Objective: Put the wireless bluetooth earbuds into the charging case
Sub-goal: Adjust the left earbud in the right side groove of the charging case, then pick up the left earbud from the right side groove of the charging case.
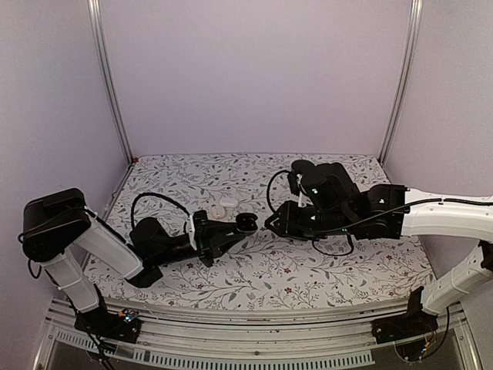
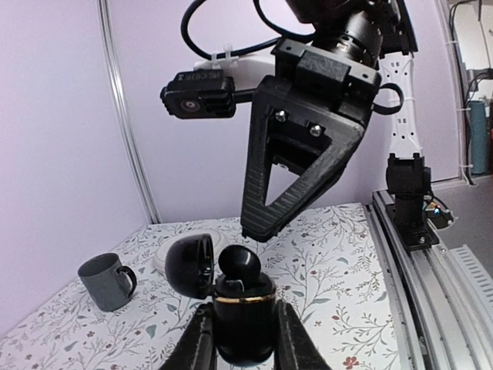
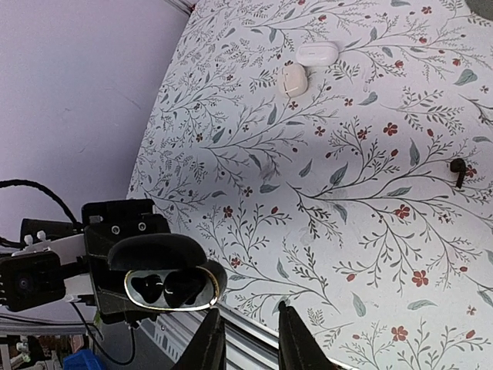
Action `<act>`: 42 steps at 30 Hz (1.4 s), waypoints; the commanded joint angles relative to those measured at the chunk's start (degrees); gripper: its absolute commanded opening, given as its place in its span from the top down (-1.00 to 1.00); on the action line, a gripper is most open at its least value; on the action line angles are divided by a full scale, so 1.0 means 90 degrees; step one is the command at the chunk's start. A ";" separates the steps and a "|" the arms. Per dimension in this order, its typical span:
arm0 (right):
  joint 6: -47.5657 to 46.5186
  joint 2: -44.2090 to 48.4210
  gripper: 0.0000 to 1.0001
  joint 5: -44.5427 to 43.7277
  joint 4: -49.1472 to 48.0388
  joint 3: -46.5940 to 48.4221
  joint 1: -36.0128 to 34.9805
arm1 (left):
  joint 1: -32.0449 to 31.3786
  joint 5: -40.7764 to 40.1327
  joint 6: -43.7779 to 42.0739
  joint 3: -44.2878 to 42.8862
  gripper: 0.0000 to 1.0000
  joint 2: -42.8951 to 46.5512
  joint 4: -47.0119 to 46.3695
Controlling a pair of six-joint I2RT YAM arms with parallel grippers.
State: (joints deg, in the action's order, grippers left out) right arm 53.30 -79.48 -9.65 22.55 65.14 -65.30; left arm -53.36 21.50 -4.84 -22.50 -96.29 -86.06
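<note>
My left gripper [image 2: 243, 308] is shut on the black charging case [image 2: 245, 324], which has a gold rim and stands upright with its lid [image 2: 187, 266] swung open to the left. A black earbud [image 2: 240, 266] rests in the case's mouth and sticks up above the rim. My right gripper [image 2: 254, 231] hangs just above it, apart from it. In the right wrist view the right gripper [image 3: 247, 305] is open and empty beside the case [image 3: 166, 287]. Another black earbud [image 3: 459, 172] lies on the cloth. From above, both grippers [image 1: 245, 225] [image 1: 271, 223] meet mid-table.
Two white pebble-like cases [image 3: 293, 79] [image 3: 318, 52] lie on the floral cloth [image 3: 347, 216] toward the back. A grey mug [image 2: 106, 281] stands at the left in the left wrist view. The table's front rail [image 2: 431, 293] runs along the near edge.
</note>
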 commanded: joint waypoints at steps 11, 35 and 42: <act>0.0404 0.0258 0.47 0.0671 -0.0847 -0.0192 0.0096 | -0.0315 -0.0420 -0.2193 -0.0127 1.00 0.0600 0.0225; 0.0883 0.0233 0.43 0.1596 -0.1946 -0.0571 0.0498 | -0.0608 -0.1516 -0.3070 -0.0359 1.00 0.0541 0.0776; 0.0864 0.0055 0.43 0.1725 -0.1992 -0.0556 0.0517 | -0.0669 -0.1522 -0.3056 -0.0367 1.00 0.0508 0.0638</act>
State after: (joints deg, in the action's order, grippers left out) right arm 60.71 -77.82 4.82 6.35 60.77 -60.99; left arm -58.35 8.56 -31.99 -24.60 -91.33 -78.91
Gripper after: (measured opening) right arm 0.286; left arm 0.225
